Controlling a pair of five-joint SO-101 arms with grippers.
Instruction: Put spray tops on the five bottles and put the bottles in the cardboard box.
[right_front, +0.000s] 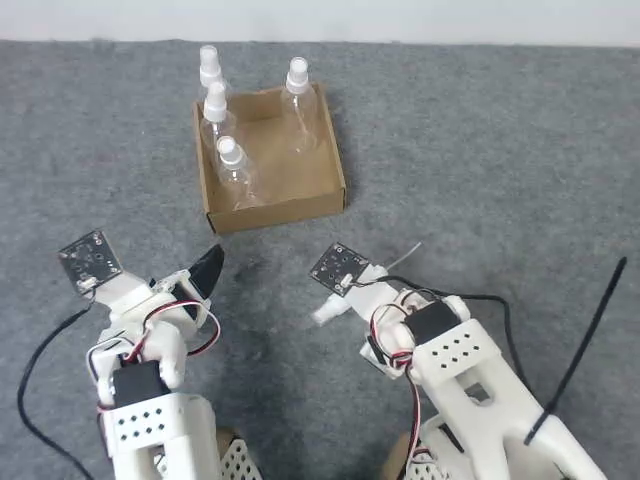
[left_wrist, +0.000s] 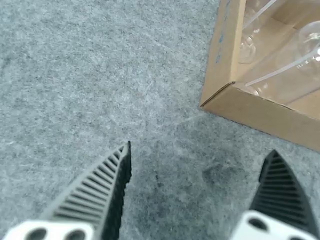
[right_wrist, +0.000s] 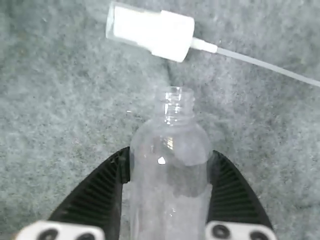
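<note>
Grey felt (right_front: 520, 150) covers the whole table. Toward its far side sits the cardboard box (right_front: 280, 211), open at the top, and four capped bottles (right_front: 298, 100) stand upright inside it, three along one side wall and one near the opposite far corner. The two white arms are at the near edge, side by side. The left gripper (left_wrist: 200, 150) hangs over bare felt with its jaws spread wide and nothing between them, and a near corner of the box lies just beyond its fingertips. The right gripper (right_wrist: 170, 156) is low over the felt in front of the box, its jaws clasped around the body of the fifth bottle (right_wrist: 170, 125), which is clear and has a bare, open neck. The loose spray top (right_wrist: 150, 32) lies on its side on the felt just past that neck, apart from it, with its thin dip tube (right_wrist: 260, 62) trailing away.
</note>
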